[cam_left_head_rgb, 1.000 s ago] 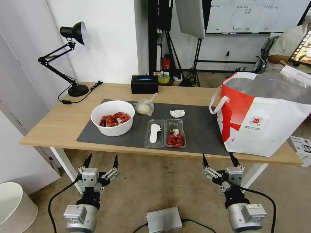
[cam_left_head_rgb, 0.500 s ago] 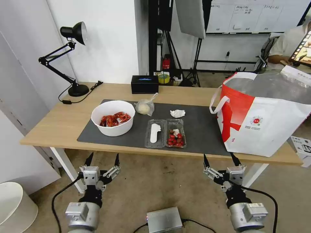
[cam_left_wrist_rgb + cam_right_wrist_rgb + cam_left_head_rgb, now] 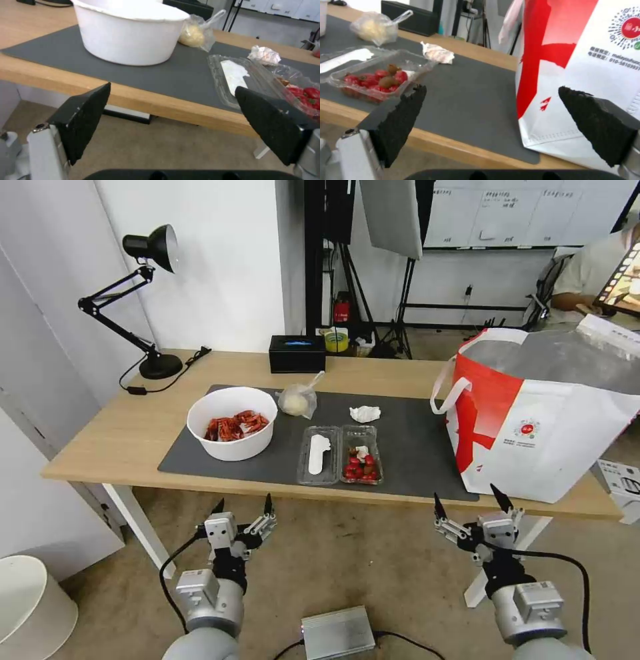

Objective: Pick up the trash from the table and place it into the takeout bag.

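On the table's (image 3: 100, 447) dark grey mat (image 3: 413, 447) stand a white bowl (image 3: 233, 422) (image 3: 126, 37) of red crayfish shells, a knotted clear bag (image 3: 298, 399) (image 3: 197, 32) (image 3: 376, 26), a crumpled tissue (image 3: 365, 413) (image 3: 264, 55) (image 3: 437, 54) and an open clear hinged box (image 3: 341, 455) (image 3: 233, 77) (image 3: 376, 80) with red bits. The white and red takeout bag (image 3: 547, 413) (image 3: 586, 62) stands open at the table's right end. My left gripper (image 3: 241, 507) (image 3: 173, 100) is open below the front edge, under the bowl. My right gripper (image 3: 470, 500) (image 3: 493, 100) is open below the edge, near the takeout bag.
A black desk lamp (image 3: 143, 300) stands at the back left and a black rectangular box (image 3: 297, 353) at the back middle. A white bin (image 3: 30, 607) is on the floor at left, a grey metal box (image 3: 337, 633) on the floor between my arms.
Both grippers have shifted to the right and slightly up toward the table's front edge, the left one more. Things on the table have not moved.
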Controlling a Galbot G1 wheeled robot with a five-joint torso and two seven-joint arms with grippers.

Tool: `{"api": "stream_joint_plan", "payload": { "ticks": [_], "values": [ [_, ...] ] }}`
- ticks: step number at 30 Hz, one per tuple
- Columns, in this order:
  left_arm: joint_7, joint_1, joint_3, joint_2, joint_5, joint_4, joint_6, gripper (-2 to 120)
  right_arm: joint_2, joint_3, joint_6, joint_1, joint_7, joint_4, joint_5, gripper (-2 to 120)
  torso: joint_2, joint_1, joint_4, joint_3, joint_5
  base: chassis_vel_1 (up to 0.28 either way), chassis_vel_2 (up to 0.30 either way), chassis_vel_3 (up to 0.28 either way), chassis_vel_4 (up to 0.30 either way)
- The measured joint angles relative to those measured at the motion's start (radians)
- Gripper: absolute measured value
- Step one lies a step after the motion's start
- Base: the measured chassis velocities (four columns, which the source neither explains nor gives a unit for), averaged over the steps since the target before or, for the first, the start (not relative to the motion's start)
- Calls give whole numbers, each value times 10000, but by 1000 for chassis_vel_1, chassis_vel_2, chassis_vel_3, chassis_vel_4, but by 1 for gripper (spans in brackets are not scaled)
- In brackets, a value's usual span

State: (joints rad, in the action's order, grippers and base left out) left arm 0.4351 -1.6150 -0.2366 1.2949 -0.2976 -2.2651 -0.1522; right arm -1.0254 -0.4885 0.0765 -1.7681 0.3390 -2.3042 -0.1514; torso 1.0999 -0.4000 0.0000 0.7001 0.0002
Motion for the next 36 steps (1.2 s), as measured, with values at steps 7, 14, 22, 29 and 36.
{"api": "stream_joint_plan", "payload": {
  "ticks": [7, 14, 22, 29, 36],
  "values": [
    [55, 63, 69, -151, -1651, -417, -29, 100, -36, 111, -51, 68, -42, 72, -5, 100, 0, 0, 0, 0, -2, 0, 0, 0, 0],
    [59, 114, 110, -282, -3320, -871, -38, 100, -68, 143, -92, 68, -77, 89, -22, 100, 0, 0, -1, 0, -1, 0, 0, 0, 0],
    [181, 162, 132, -296, -3840, -958, -109, 100, -107, 172, -103, 71, -118, 115, -36, 100, 0, 0, 0, 0, -2, 0, 0, 0, 0],
    [610, 348, 181, -301, -5241, -1173, -404, 100, -148, 203, -109, 68, -129, 142, -36, 100, 0, 0, -1, -1, -2, 0, 0, 0, 0],
    [849, 462, 219, -292, -5941, -1243, -559, 100, -161, 220, -116, 72, -141, 179, -38, 100, 0, 0, -1, -1, -2, 0, 0, 0, 0]
  ]
}}
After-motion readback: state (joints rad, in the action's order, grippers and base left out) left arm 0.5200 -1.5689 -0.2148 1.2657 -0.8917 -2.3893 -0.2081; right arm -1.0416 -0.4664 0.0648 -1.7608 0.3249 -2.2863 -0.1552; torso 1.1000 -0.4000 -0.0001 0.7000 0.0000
